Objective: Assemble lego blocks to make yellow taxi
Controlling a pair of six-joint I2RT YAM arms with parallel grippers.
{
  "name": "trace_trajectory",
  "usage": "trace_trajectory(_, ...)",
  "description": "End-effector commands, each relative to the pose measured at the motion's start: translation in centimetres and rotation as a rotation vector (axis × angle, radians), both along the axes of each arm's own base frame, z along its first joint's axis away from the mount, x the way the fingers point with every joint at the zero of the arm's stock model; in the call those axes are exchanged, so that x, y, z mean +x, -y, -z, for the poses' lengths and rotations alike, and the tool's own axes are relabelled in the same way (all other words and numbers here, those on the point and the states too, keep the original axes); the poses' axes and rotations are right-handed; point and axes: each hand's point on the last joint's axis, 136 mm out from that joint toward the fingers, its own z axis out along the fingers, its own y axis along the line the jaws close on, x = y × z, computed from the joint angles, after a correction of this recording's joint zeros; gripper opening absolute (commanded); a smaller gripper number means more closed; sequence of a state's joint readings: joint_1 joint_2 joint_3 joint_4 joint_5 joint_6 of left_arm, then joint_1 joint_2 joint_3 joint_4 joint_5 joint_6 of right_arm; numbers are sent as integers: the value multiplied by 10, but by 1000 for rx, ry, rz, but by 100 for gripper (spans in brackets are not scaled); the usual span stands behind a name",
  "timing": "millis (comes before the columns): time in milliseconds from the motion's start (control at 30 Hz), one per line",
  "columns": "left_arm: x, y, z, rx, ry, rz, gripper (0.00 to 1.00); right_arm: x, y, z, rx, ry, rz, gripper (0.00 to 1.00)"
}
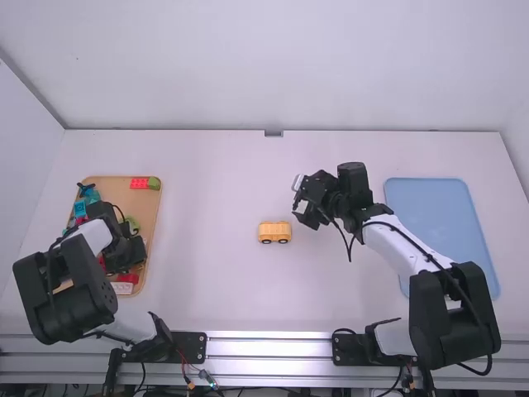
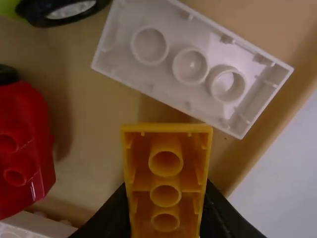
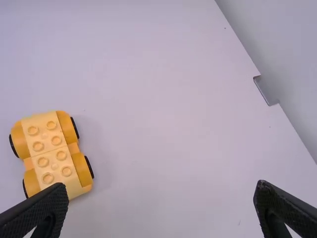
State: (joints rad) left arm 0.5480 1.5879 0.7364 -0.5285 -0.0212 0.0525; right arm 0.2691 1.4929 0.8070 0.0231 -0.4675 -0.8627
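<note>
- While the taxi is only part built, the high view has its yellow wheeled base upright on the middle of the counter, between the two arms.
- Same view: left arm is over the wooden tray of loose blocks, incl. a red block at the far edge; right arm reaches in beside the base, apart from it. Blue tray lies on the right.
- Left wrist view: left claw is clamped on a yellow block, hollow underside and its tubes facing the camera. Around it in the wooden tray: an upturned white block and a red piece.
- Right wrist view: right claw has its fingers wide apart, nothing between them. Base sits near one finger, wheels on, studs bare on top.
- Progress, my call: wheeled bottom done, body left. The gripped block looks like the next layer; it needs carrying to the base, turning studs-up if required, lining up and pressing down. Any further pieces, e.g. a roof sign, would come after. Maybe early to midway.
</note>
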Motion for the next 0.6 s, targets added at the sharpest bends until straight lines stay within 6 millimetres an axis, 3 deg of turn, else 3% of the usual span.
trace_trajectory(0, -2, 3, 2, -18, -1, -13, 29, 8, -2, -23, 22, 47, 6, 99)
trace_trajectory(200, 2, 1, -10, -24, -11, -12, 30, 8, -3, -24, 25, 49, 2, 99)
trace_trajectory(233, 3, 0, -14, -28, -16, -12, 27, 9, -3, -24, 26, 49, 3, 99)
trace_trajectory(300, 11, 0, -27, -47, -9, -9, 10, 11, -4, -28, 58, 39, 25, 99)
trace_trajectory(333, 11, 0, -27, -47, -9, -9, 10, 11, -4, -28, 58, 39, 25, 99)
trace_trajectory(467, 44, 4, -48, -110, 113, 35, 8, 17, -10, -41, 161, 9, 81, 99)
trace_trajectory(567, 70, 21, -67, -195, 234, 123, 6, 24, -11, -51, 236, -9, 141, 99)
